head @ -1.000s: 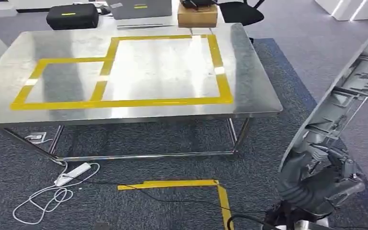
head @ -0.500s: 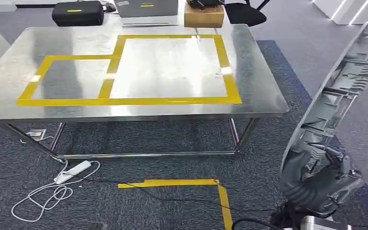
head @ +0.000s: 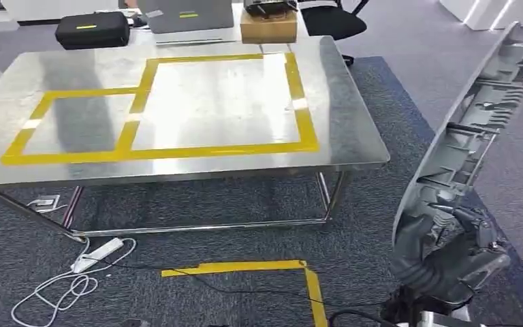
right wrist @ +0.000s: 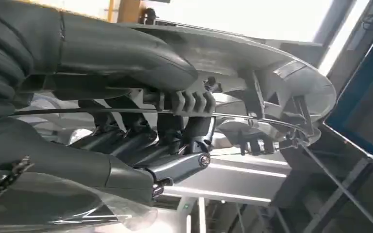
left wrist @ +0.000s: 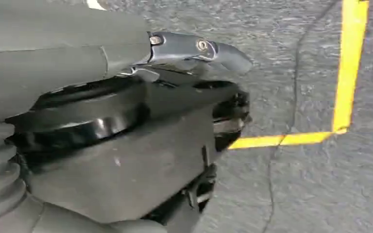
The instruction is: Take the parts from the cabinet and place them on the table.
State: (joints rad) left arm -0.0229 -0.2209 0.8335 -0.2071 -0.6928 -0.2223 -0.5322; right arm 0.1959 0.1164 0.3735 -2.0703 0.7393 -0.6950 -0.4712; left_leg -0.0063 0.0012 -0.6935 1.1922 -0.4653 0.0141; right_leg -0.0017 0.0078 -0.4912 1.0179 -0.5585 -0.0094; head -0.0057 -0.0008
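Head view: the right hand [head: 449,262] grips the lower end of a long grey plastic part [head: 473,129], a curved moulded panel that stands steeply upright at the robot's right side and leans slightly outward toward the picture's upper right corner. Its inner face is turned toward the camera, showing ribs, clips and small brackets; the top of it runs out at the frame edge. It is off the counter [head: 344,95], held above the blue-grey carpet [head: 245,204] to the right of the steel top. The counter carries a yellow tape outline [head: 299,122] of two joined rectangles, and behind it stand a black case [head: 93,30], a laptop [head: 187,13] and a cardboard box [head: 267,26]. A white power strip [head: 95,251] with its cord lies on the carpet beneath.

In the right wrist view, the dark fingers [right wrist: 141,138] are curled under the part's ribbed rim and the thumb lies across it.

In the left wrist view, the left hand [left wrist: 126,136] hangs over carpet and yellow floor tape [left wrist: 345,73]; its fingers are blurred and mostly hidden behind the palm, so I cannot tell whether they are apart or together.
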